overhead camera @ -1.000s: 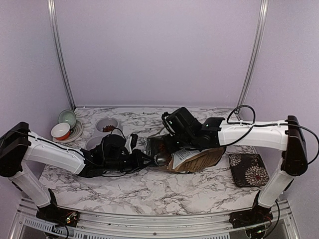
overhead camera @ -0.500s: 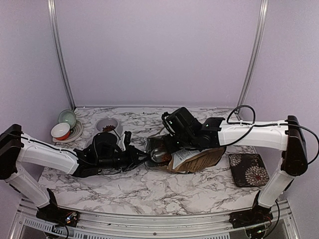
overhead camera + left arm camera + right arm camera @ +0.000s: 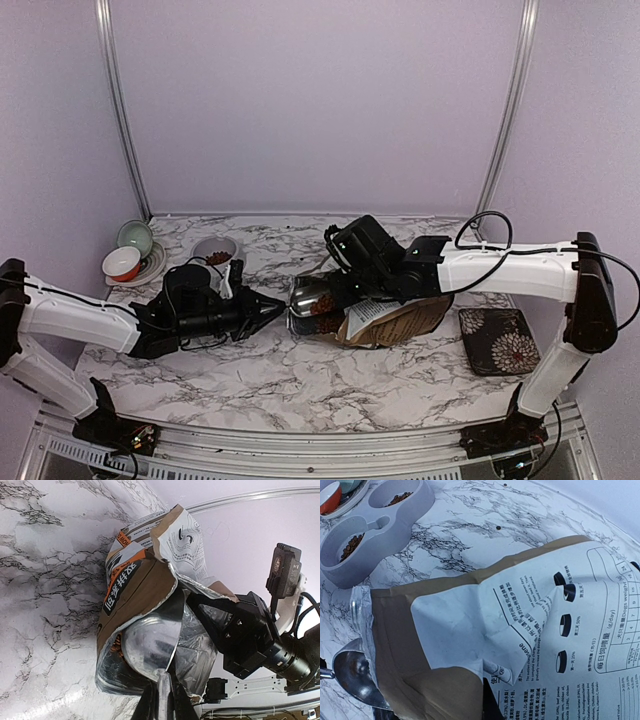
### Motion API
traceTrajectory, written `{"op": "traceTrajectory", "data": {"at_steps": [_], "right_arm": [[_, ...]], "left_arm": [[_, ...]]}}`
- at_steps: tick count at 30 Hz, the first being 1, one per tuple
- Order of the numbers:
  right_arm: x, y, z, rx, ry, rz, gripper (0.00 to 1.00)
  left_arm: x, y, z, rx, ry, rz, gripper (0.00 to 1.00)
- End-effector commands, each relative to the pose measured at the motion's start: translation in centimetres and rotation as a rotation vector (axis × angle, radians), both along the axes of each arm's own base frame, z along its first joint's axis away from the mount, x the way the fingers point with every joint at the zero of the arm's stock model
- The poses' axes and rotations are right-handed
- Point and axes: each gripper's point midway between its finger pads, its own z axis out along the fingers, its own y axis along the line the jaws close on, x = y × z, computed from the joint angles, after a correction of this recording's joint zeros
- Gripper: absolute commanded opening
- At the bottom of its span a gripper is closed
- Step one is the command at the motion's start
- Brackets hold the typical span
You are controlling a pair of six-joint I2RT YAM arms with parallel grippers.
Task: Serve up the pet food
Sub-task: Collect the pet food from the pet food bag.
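clamping left pincer [image 3: 160, 696] on the scoop [image 3: 147, 642], poking just ahead into the bag [image 3: 135, 587]. pinching bag rim with right pincer [image 3: 207, 607].

White arm links [image 3: 82, 316], black joints [image 3: 590, 300], black cables [image 3: 484, 222].

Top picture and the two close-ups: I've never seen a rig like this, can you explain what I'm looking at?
Two white robot arms are bolted at the near edge of a marble table. The wide picture comes from a camera above and behind them; each close-up comes from a camera on one wrist. The left gripper holds a metal scoop at the mouth of a dog-food bag, which the right gripper pinches open. Kibble lies in a grey double dish. Small bowls and a flowered pad sit aside.
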Motion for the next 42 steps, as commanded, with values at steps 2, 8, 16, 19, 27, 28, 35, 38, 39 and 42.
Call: {"op": "traceTrajectory", "data": {"at_steps": [2, 8, 16, 19, 27, 28, 35, 38, 39, 42], "right_arm": [[0.8, -0.5, 2.1, 0.014, -0.041, -0.043, 0.00], [0.7, -0.4, 2.1, 0.013, -0.040, -0.043, 0.00], [0.8, -0.5, 2.1, 0.016, -0.040, -0.052, 0.00], [0.9, -0.6, 2.2, 0.016, -0.045, -0.061, 0.00], [1.3, -0.8, 2.7, 0.007, -0.061, -0.071, 0.00], [1.4, -0.9, 2.9, 0.006, -0.064, -0.074, 0.00], [2.1, -1.5, 3.3, 0.004, -0.075, -0.096, 0.00], [2.3, -1.7, 3.5, 0.005, -0.077, -0.102, 0.00], [2.4, -1.7, 3.6, 0.008, -0.078, -0.103, 0.00], [2.7, -1.8, 3.7, 0.005, -0.081, -0.107, 0.00]], "left_arm": [[0.2, 0.7, 2.2, -0.087, -0.027, 0.016, 0.00], [0.3, 1.4, 2.7, -0.121, -0.021, 0.030, 0.00], [0.1, 1.7, 3.5, -0.174, -0.009, 0.022, 0.00], [0.0, 1.9, 3.4, -0.183, -0.006, 0.026, 0.00], [-0.2, 2.3, 4.0, -0.216, -0.002, 0.017, 0.00], [-0.3, 2.4, 4.1, -0.220, -0.003, 0.016, 0.00], [-0.6, 3.2, 5.0, -0.248, -0.015, 0.024, 0.00], [-0.7, 3.6, 5.2, -0.255, -0.019, 0.024, 0.00], [-0.7, 3.7, 5.2, -0.257, -0.018, 0.023, 0.00], [-0.8, 4.1, 5.4, -0.267, -0.015, 0.028, 0.00]]}}
